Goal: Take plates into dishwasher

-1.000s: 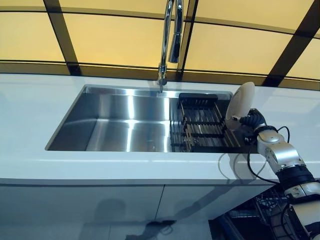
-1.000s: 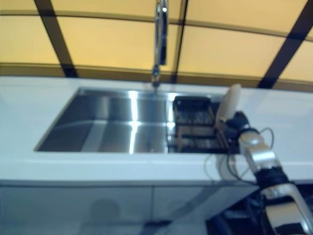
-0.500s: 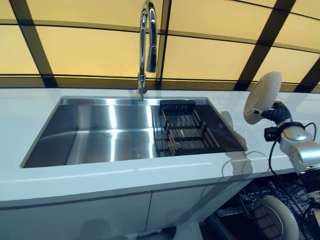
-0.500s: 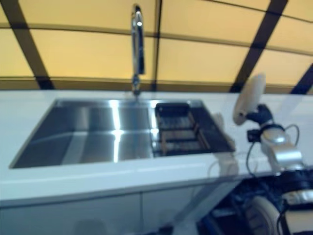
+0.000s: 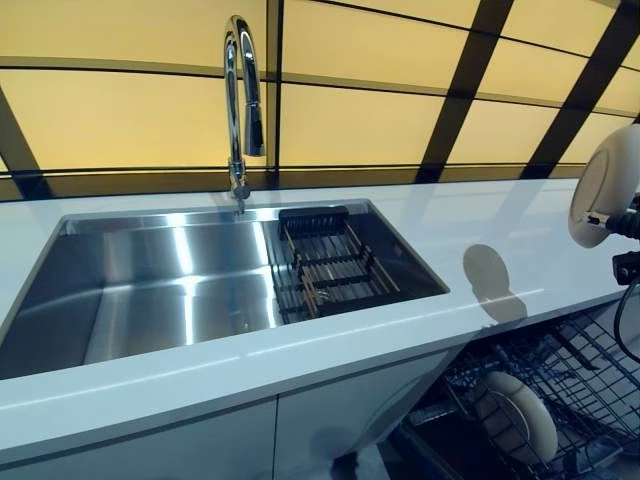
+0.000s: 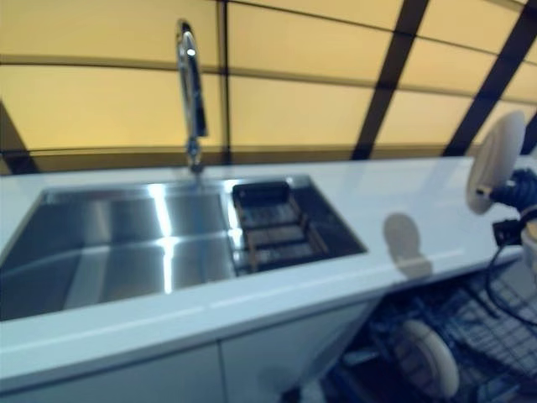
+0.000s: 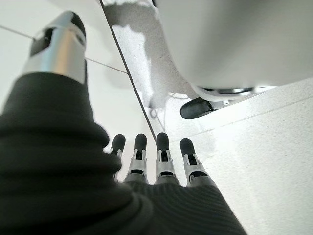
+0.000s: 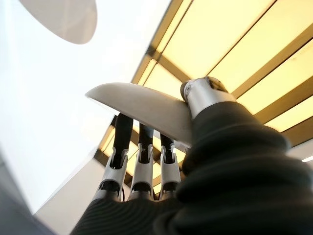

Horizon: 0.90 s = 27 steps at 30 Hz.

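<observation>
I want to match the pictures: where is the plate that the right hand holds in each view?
Left eye view: the held plate is at the right edge, above the counter's end.
Right eye view: again at the right edge, on the right hand.
Left wrist view: not in it.
Right wrist view: its rim crosses the fingers.
Shared landmark: the faucet, in both eye views.

A white counter (image 5: 430, 215) runs across the scene with a stainless steel sink (image 5: 150, 290) set into it. A tall chrome faucet (image 5: 240, 95) with a curved neck rises from the counter just behind the sink's rear rim. A black wire drying rack (image 5: 325, 265) sits inside the right end of the basin. Behind the counter stands a wall of yellow panels (image 5: 120, 120) parted by dark strips. White cabinet doors (image 5: 200, 445) close the front below the counter.
</observation>
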Motion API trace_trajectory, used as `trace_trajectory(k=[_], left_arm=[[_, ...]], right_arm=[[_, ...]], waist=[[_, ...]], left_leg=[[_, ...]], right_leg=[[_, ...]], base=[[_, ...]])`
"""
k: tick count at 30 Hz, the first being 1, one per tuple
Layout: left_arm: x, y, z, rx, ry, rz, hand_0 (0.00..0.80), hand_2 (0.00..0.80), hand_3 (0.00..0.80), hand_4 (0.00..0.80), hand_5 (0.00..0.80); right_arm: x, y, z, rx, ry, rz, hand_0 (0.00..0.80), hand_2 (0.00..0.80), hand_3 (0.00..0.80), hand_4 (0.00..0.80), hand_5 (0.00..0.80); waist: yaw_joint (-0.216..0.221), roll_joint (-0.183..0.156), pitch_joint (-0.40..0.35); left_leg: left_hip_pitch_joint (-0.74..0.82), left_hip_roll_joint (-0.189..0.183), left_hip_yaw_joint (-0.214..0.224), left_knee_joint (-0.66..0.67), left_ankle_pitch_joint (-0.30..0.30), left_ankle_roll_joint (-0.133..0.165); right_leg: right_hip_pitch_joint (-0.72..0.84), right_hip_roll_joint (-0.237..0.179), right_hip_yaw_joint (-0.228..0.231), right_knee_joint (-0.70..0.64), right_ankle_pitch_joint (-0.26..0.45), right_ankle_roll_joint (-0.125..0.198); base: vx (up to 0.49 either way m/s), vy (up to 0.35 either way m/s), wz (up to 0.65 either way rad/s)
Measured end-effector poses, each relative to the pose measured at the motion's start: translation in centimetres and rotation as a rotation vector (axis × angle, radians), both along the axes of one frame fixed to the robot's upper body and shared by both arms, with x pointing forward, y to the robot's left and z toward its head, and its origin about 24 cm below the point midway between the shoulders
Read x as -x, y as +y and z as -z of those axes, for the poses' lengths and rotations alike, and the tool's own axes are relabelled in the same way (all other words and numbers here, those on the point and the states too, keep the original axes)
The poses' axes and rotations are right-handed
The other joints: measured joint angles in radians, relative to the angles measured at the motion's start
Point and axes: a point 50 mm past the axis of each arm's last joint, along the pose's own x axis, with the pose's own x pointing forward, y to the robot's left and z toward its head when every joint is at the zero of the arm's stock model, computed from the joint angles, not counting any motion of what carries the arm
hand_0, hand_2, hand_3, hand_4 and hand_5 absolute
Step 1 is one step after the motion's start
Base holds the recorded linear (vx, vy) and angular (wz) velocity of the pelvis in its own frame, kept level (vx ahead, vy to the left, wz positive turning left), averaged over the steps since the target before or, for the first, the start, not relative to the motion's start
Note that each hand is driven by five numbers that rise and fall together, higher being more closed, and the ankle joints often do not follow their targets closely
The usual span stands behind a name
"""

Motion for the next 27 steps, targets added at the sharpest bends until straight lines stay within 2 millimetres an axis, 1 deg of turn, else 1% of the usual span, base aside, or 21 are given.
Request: trace_trajectory(k=[3, 4, 7, 9, 12, 15, 19, 23, 27], left_arm=[[-0.2, 0.0, 0.0, -0.001, -0.004, 0.001, 0.0, 0.0, 0.0, 0.0, 0.0], [-0.1, 0.0, 0.0, -0.001, -0.003, 0.001, 0.0, 0.0, 0.0, 0.0, 0.0], [0.0, 0.2, -0.1, -0.005, 0.0, 0.0, 0.0, 0.0, 0.0, 0.0, 0.0], [-0.1, 0.3, -0.1, -0.007, -0.002, 0.001, 0.0, 0.0, 0.0, 0.0, 0.0], [-0.2, 0.3, -0.1, -0.008, -0.003, 0.001, 0.0, 0.0, 0.0, 0.0, 0.0], [-0.4, 0.3, -0.2, -0.007, -0.008, 0.003, 0.0, 0.0, 0.0, 0.0, 0.0], [-1.0, 0.3, -0.3, -0.007, -0.024, 0.007, 0.0, 0.0, 0.0, 0.0, 0.0], [-1.1, 0.3, -0.3, -0.007, -0.028, 0.008, 0.0, 0.0, 0.0, 0.0, 0.0], [-1.4, 0.2, -0.4, -0.006, -0.038, 0.011, 0.0, 0.0, 0.0, 0.0, 0.0]], right_arm=[[0.9, -1.1, 1.3, -0.001, 0.057, 0.03, 0.8, 0.8, 0.8, 0.8, 0.8], [1.0, -1.3, 1.5, 0.002, 0.065, 0.037, 0.8, 0.8, 0.8, 0.8, 0.8], [2.0, -2.3, 2.8, 0.017, 0.131, 0.059, 0.8, 0.8, 0.8, 0.8, 0.8], [2.6, -2.8, 3.5, 0.031, 0.171, 0.065, 0.8, 0.8, 0.8, 0.8, 0.8], [3.2, -3.0, 4.7, 0.057, 0.252, 0.047, 0.8, 0.8, 0.8, 0.8, 0.8], [3.8, -3.3, 5.7, 0.098, 0.327, 0.038, 0.8, 0.8, 0.8, 0.8, 0.8], [4.5, -3.6, 6.6, 0.168, 0.422, 0.022, 0.8, 0.8, 0.8, 0.8, 0.8], [4.5, -3.5, 6.7, 0.24, 0.48, -0.003, 0.8, 0.8, 0.8, 0.8, 0.8], [4.6, -3.4, 7.0, 0.284, 0.532, -0.022, 0.8, 0.8, 0.8, 0.8, 0.8]], waist=[[0.001, 0.0, -0.003], [-0.001, 0.001, -0.003], [-0.024, 0.003, -0.003], [-0.025, 0.004, -0.002], [-0.027, 0.008, 0.0], [-0.032, 0.017, 0.009], [-0.036, 0.032, 0.033], [-0.051, 0.042, 0.052], [-0.052, 0.048, 0.068]], left_leg=[[-0.002, 0.003, 0.01, 0.0, -0.001, -0.001], [-0.002, 0.003, 0.011, 0.0, -0.001, -0.001], [-0.003, 0.004, 0.014, 0.0, -0.003, -0.002], [-0.002, 0.004, 0.02, 0.0, -0.004, -0.002], [-0.002, 0.003, 0.035, 0.0, -0.007, -0.001], [-0.002, 0.003, 0.036, 0.0, -0.009, -0.001], [-0.003, 0.003, 0.037, 0.0, -0.009, -0.001], [-0.007, 0.003, 0.039, 0.0, -0.009, -0.001], [-0.009, 0.003, 0.042, 0.0, -0.012, -0.001]], right_leg=[[-0.009, 0.003, 0.011, 0.0, 0.002, -0.001], [-0.009, 0.004, 0.011, 0.0, 0.002, -0.001], [-0.012, 0.005, 0.014, 0.0, 0.003, -0.002], [-0.015, 0.005, 0.019, 0.0, 0.0, 0.001], [-0.025, 0.005, 0.033, 0.0, 0.002, 0.003], [-0.027, 0.006, 0.036, 0.0, 0.002, 0.003], [-0.029, 0.006, 0.037, 0.0, 0.002, 0.004], [-0.035, 0.006, 0.038, 0.0, 0.001, 0.004], [-0.037, 0.006, 0.041, 0.0, 0.004, 0.0]], base=[[-0.032, -0.006, -0.12], [-0.052, -0.004, -0.03], [-0.037, 0.001, -0.03], [-0.03, 0.001, -0.07], [-0.032, -0.01, -0.13], [-0.035, -0.021, -0.05], [-0.052, -0.017, -0.01], [-0.034, -0.003, -0.01], [-0.02, -0.006, -0.01]])
